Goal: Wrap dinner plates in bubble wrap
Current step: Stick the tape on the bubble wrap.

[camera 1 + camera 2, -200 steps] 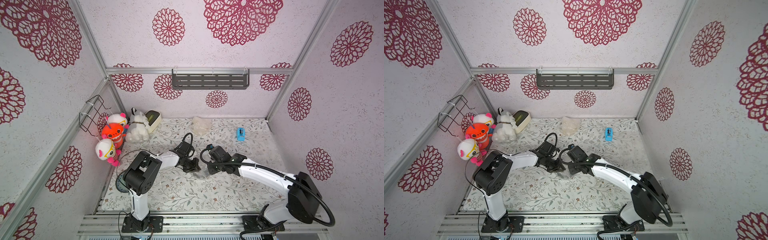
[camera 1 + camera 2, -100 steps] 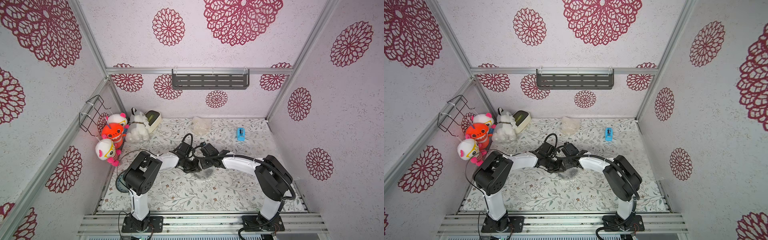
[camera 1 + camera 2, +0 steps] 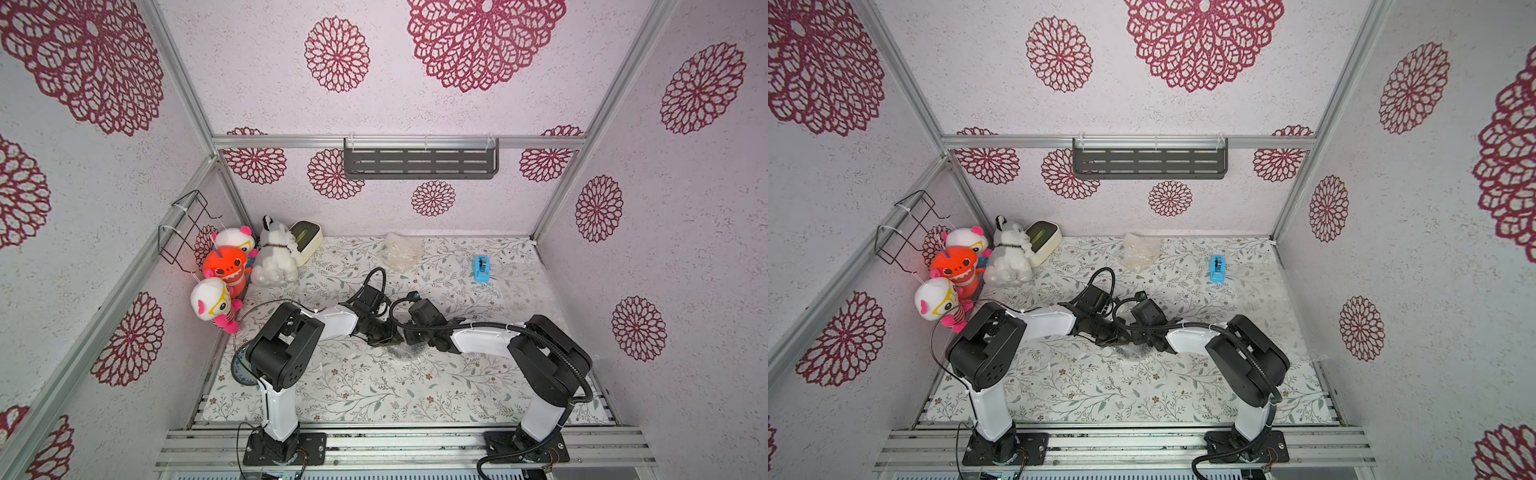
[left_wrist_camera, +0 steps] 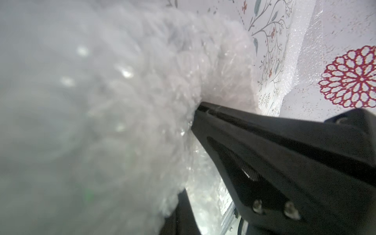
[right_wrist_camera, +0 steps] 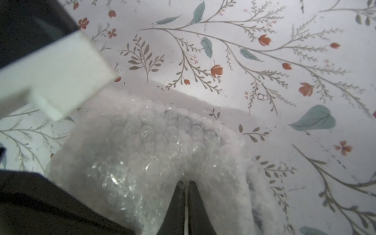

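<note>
Two grippers meet over one bundle, which lies well toward the arm bases from the blue tape dispenser (image 3: 482, 269), on its plush-toy side. The bundle is bubble wrap (image 5: 162, 146) folded over a dark plate (image 3: 405, 354). It is probably the black one, though only a shadow shows through the film in both top views.

The left gripper (image 4: 197, 114) has its fingers clamped together on a gathered ruff of the wrap. I judge this pins the fold so the springy sheet cannot reopen. The right gripper (image 5: 186, 184) has its fingers all but together, with a hairline slit between them and a crease of wrap drawn into the tips. This looks like a light pinch holding the opposite flap across the plate.

A second crumpled bundle (image 3: 400, 252) sits near the dispenser, level with it on the same side, parked clear of the working spot; I cannot tell what is inside it. The grey-teal plate (image 3: 240, 370) lies bare, far from the dispenser and half hidden under the left arm's shoulder — apparently waiting its turn. The dispenser stands apart and untouched, so sealing looks not yet begun.
</note>
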You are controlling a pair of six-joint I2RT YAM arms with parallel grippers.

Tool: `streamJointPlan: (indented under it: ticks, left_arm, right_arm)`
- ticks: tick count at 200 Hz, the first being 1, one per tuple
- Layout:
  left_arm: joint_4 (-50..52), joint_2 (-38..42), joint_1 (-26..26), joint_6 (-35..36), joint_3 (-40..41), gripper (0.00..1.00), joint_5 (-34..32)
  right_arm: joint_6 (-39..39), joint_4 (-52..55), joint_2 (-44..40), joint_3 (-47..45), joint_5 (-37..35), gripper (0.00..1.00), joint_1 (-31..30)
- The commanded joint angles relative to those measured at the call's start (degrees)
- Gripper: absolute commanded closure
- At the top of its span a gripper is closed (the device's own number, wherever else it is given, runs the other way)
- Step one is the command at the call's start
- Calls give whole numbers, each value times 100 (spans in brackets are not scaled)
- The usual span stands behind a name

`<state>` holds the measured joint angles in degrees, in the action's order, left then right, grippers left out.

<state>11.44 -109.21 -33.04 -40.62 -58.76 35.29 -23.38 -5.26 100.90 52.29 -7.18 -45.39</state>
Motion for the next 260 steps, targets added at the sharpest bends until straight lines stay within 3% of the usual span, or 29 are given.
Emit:
streamJointPlan:
  ticks: [1,39,90,141,191,233,260]
  left_arm:
    - [253,-118,-56,-12,119,100,-99]
    - [262,-101,-54,-7,128,100,-122]
    - [271,-105,-54,2,111,100,-119]
    - [271,-100,-56,19,119,100,-110]
    - [244,-92,-53,19,121,100,-92]
    - [229,-109,-53,15,110,100,-75]
    - [86,-37,-64,61,161,100,52]
  right_arm:
    - [163,175,-167,99,336,79,13]
    - [11,591,-41,465,533,65,21]
    - [-207,845,-85,779,821,58,71]
    - [64,979,127,914,932,51,173]
    - [99,721,188,578,1935,38,398]
    - [151,942,378,689,1955,33,384]
    - [152,1088,475,823,1800,38,355]
